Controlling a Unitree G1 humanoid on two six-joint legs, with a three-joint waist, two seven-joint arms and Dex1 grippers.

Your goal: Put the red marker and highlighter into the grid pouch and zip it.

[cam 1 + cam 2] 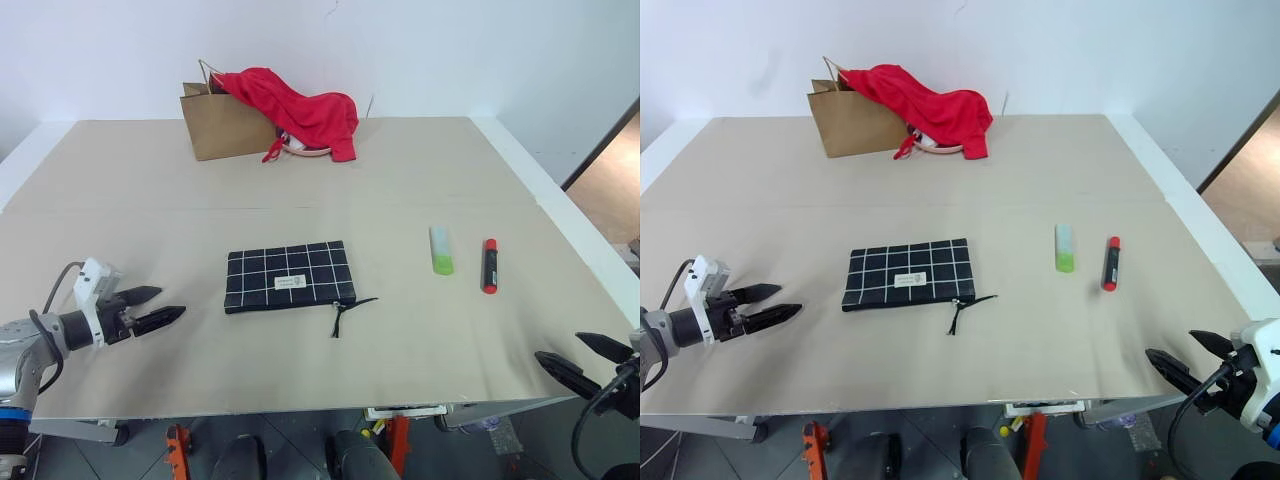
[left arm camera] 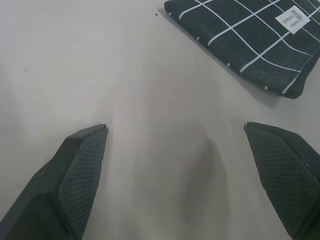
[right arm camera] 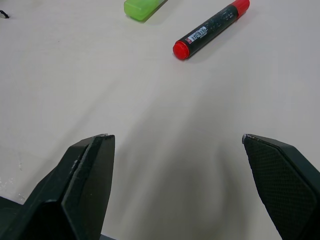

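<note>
The grid pouch (image 1: 288,277) is laid flat mid-table, the highlighter (image 1: 441,250) and red marker (image 1: 490,265) beside it; both the left gripper (image 1: 160,307) and the right gripper (image 1: 586,361) are spread, nothing gripped

light: bright, even | shadows: soft, faint | glare: slight on wall | focus: sharp

Your left gripper (image 1: 158,307) hovers low over the near left part of the worktop (image 1: 400,340), its arm reaching in from the left edge and pointing toward the middle. Its two black fingers (image 2: 80,165) stand wide apart with nothing between them. Your right gripper (image 1: 585,360) hangs at the near right corner, just off the worktop's edge, fingers (image 3: 85,170) likewise spread wide and empty.
</note>
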